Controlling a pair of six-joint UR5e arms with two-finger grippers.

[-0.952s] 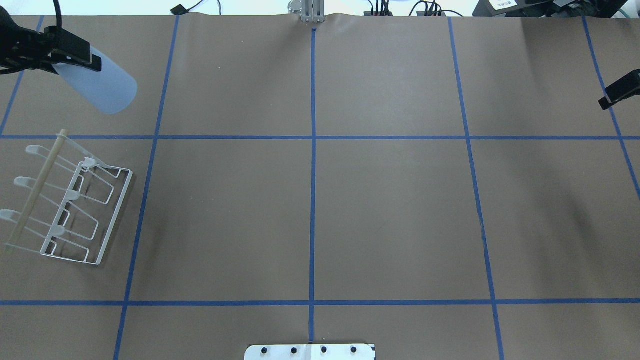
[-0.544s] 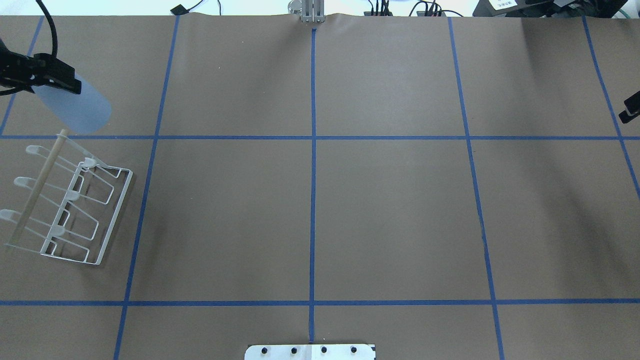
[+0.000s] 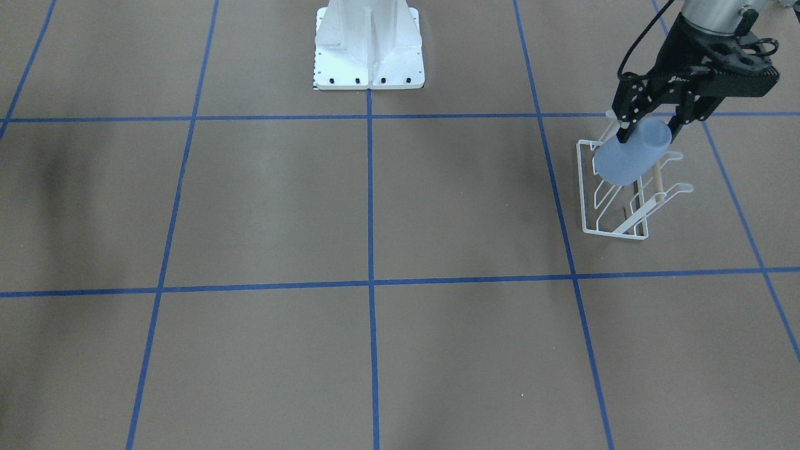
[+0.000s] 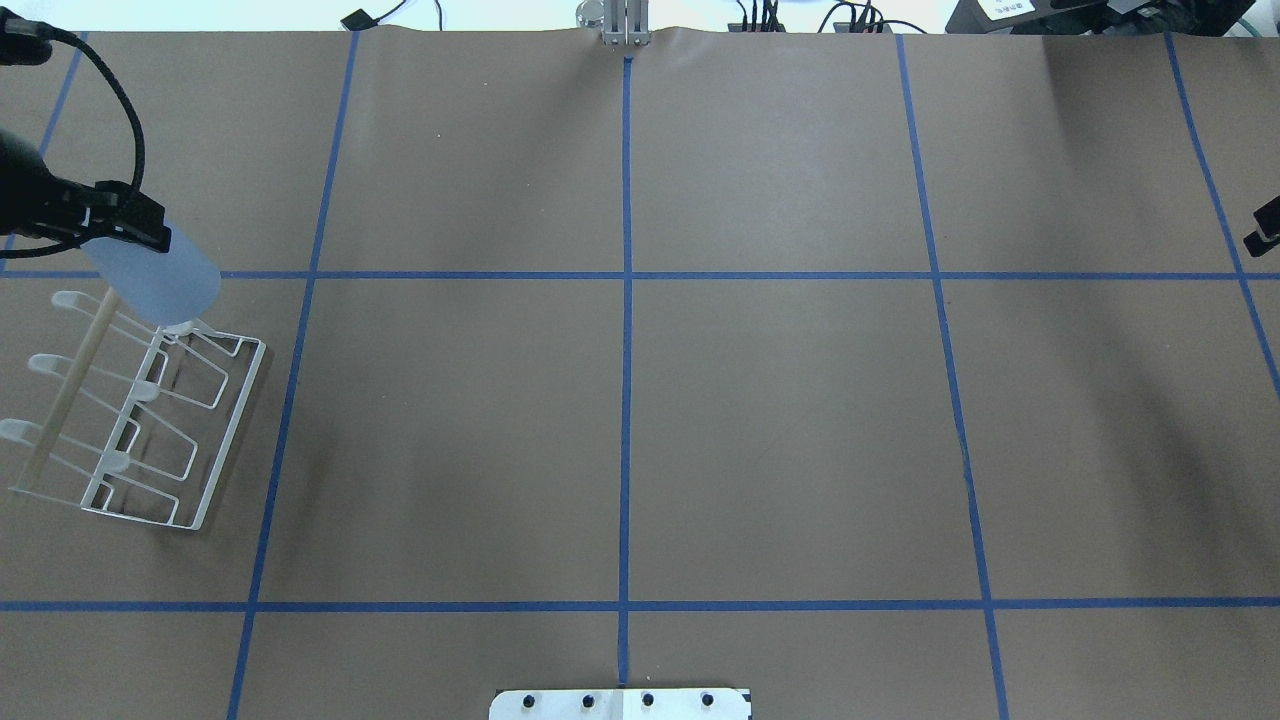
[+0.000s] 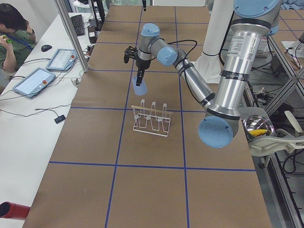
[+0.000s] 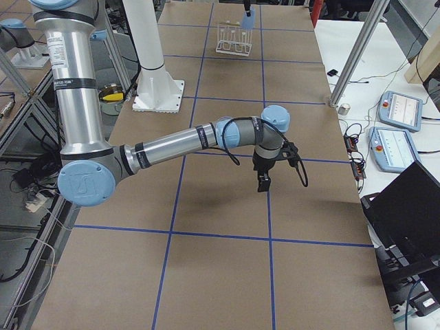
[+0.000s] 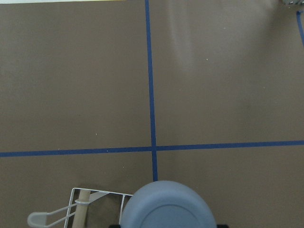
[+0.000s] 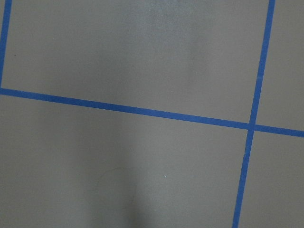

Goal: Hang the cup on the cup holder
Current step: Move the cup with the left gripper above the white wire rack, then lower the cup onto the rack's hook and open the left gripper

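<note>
At the table's left side, the cup (image 3: 625, 164) is gripped by the left gripper (image 3: 650, 125), whose fingers are clamped on the end nearest the wrist, one on each side. The cup is held in the air and tilted, with its wider free end lowered toward the rack (image 4: 205, 470). In the overhead view the cup is seen across the far end of the rack's wooden rod (image 4: 65, 400) and the farthest prong; in the left side view a clear gap is seen between the cup and the rack, so no prong is yet entered. The rack is stood on its wire base on the brown paper, inside the left column of the blue tape grid (image 4: 625, 400), with its prongs slanted up and no cup hung on them. Further right, at the near edge of the table's middle, the white base plate (image 3: 369, 69) is bolted down. At the far right the right gripper (image 6: 263, 182) is held above bare paper, well apart from cup and rack; whether it is released or clenched cannot be told, and nothing is seen in it.
</note>
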